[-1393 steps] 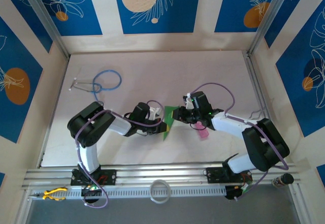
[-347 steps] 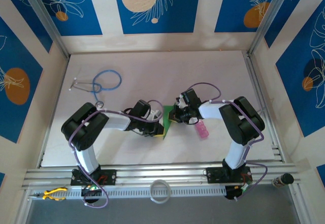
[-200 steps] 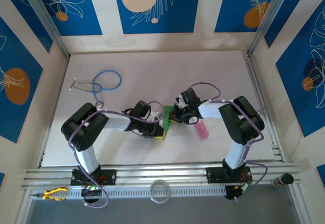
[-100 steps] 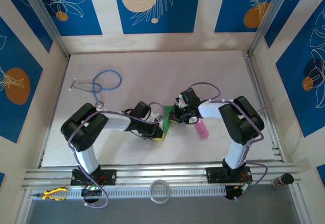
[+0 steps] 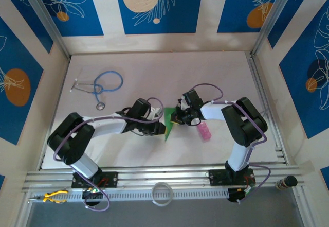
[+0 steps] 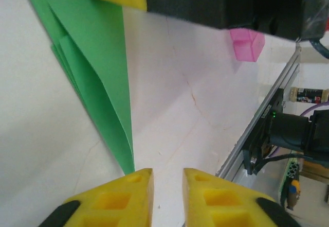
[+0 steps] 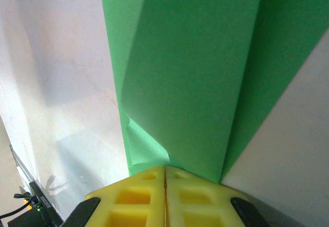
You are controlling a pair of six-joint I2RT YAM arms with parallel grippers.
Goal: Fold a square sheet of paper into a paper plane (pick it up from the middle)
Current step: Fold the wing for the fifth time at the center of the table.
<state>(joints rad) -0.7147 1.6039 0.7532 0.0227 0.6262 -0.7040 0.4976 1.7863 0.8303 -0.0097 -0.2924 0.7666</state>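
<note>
The square sheet of paper [image 5: 168, 124] is folded into a narrow green creased shape with its point toward the near edge, lying on the table. My right gripper [image 5: 176, 118] is shut on its upper edge; in the right wrist view the paper [image 7: 195, 72] spreads out from the closed fingertips of the gripper [image 7: 164, 169]. My left gripper [image 5: 160, 129] sits just left of the paper. In the left wrist view this gripper [image 6: 168, 173] stands slightly open with nothing between its fingers, and the tip of the green paper [image 6: 103, 83] ends beside its left finger [image 6: 128, 191].
A small pink bottle [image 5: 204, 132] lies right of the grippers, near the right arm. A blue-tubed stethoscope [image 5: 102, 84] lies at the far left. A white ring [image 5: 162, 193] rests on the front rail.
My left gripper has let go of the paper's lower part and drawn back left, and its elbow has swung out left. The paper's point now lies free. The right gripper has come down and shut.
</note>
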